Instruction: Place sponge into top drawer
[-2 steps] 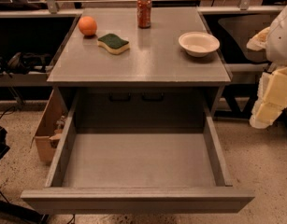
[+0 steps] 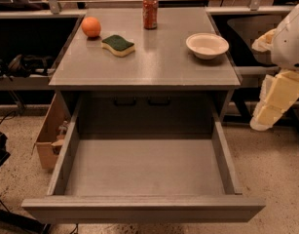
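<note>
sponge (image 2: 118, 45) on cabinet top (image 2: 161, 60), r. of orange (image 2: 91, 27); top drawer (image 2: 144, 211) below (pincer (image 2: 262, 121) far r.)

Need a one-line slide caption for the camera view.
Green-topped yellow sponge lies on the grey cabinet top above the pulled-out grey top drawer; pale gripper hangs right of the cabinet.

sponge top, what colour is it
The sponge top is dark green, over pale yellow foam; camera view. Gripper hangs far right, away from it.

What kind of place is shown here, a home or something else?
Probably a robot test lab or workshop, not a home: a plain grey cabinet with its top drawer open, a speckled hard floor, a cardboard box beside it. The gripper hangs at the right edge.
</note>
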### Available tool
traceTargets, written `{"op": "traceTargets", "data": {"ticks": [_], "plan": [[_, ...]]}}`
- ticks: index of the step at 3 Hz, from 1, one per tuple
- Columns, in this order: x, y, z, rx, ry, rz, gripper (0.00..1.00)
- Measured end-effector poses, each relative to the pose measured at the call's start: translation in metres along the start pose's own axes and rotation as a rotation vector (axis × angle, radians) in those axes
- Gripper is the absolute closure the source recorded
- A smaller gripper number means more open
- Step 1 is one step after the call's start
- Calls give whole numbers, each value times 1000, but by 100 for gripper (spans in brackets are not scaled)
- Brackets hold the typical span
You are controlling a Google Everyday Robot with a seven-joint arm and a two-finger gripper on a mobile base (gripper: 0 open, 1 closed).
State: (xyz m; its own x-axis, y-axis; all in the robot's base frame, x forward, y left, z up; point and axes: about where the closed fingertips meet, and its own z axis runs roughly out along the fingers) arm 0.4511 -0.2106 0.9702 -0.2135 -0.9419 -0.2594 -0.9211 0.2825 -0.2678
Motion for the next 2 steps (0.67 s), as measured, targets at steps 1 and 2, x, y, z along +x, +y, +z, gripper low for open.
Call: {"op": "traceTargets", "data": {"ticks": [1, 2], "plan": [[-48, -40, 40, 6, -168, 32, 0], [-101, -80, 88, 6, -314, 64, 0]]}}
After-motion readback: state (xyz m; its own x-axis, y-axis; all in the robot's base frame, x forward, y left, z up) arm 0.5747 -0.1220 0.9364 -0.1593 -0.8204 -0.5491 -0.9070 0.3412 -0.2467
